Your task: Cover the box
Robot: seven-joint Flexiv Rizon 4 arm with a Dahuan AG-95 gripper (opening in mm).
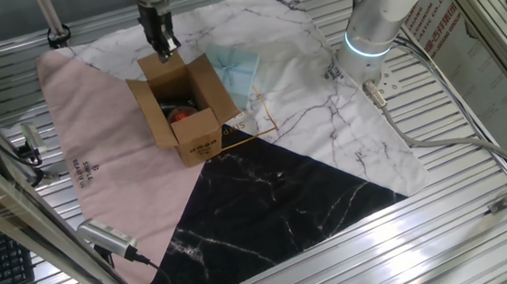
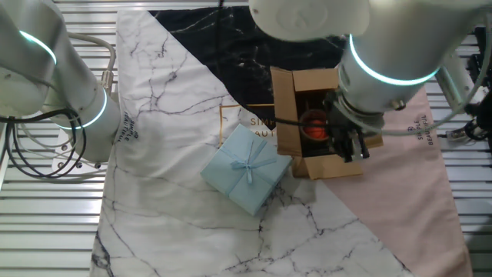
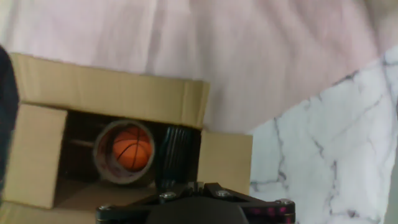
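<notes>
- The small brown corrugated cardboard box [image 1: 183,109] sits on the pink part of a three-coloured mat [image 1: 100,139], near where pink, white marble and black marble sections meet; dark print shows on one side.
- Its top flaps stand open, and inside lies a small orange basketball-patterned ball [image 3: 131,151] within a round ring.
- The black two-finger gripper [image 1: 163,48] hangs at the box's far rim; in the hand view a dark ribbed object lies inside the box, beside the ring. Whether the jaws are spread or pinching a flap, I cannot tell.
- A pale blue gift box with ribbon bow [image 2: 246,168] rests on the white marble part, just beside the carton.
</notes>
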